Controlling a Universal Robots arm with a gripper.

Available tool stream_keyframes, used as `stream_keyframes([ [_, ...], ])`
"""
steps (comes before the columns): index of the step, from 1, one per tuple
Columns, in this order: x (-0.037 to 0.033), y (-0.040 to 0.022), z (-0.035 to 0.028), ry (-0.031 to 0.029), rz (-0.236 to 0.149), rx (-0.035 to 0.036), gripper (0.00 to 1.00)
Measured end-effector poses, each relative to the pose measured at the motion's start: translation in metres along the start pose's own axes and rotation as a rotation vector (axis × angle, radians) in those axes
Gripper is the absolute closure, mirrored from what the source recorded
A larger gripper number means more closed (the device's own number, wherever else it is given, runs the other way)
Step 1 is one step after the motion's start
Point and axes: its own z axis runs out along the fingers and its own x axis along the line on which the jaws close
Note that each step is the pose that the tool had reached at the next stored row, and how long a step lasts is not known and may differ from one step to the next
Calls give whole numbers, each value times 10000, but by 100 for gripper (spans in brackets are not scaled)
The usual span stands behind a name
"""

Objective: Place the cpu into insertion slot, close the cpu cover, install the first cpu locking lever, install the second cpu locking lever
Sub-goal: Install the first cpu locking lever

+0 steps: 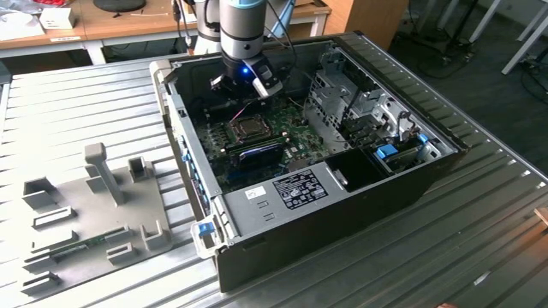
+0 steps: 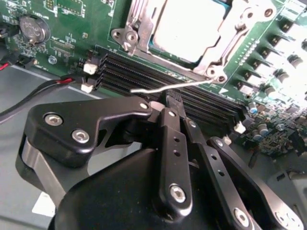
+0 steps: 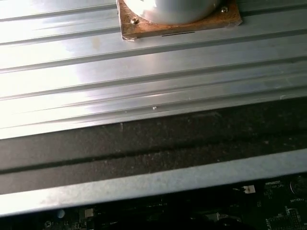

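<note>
In the second wrist view the cpu point(image 2: 189, 26) lies in the insertion slot with its pale metal top showing. The silvery cpu cover point(image 2: 218, 50) is folded down around it. A thin wire locking lever point(image 2: 158, 88) sticks out along the socket's edge, over the black memory slots point(image 2: 139, 72). My gripper point(image 2: 171, 99) has its black fingers point(image 2: 175, 143) drawn together, and the tips sit right at that lever with nothing visibly between them. In the exterior view the gripper point(image 1: 244, 86) hangs inside the open computer case, just behind the insertion slot point(image 1: 248, 128).
The case walls point(image 1: 176, 115) and the drive cage point(image 1: 360, 109) close in around the motherboard. Red and black cables point(image 2: 38, 91) and a coin battery point(image 2: 33, 28) lie near the gripper. A grey fixture plate point(image 1: 94, 212) sits on the ribbed table point(image 3: 144, 72) at the exterior view's left.
</note>
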Motion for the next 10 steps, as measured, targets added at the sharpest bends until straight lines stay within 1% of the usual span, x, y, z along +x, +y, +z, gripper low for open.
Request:
stream_keyframes([
  [5, -3, 16, -70, 0, 1, 1, 90],
  [10, -4, 22, -99, 0, 0, 0, 90],
])
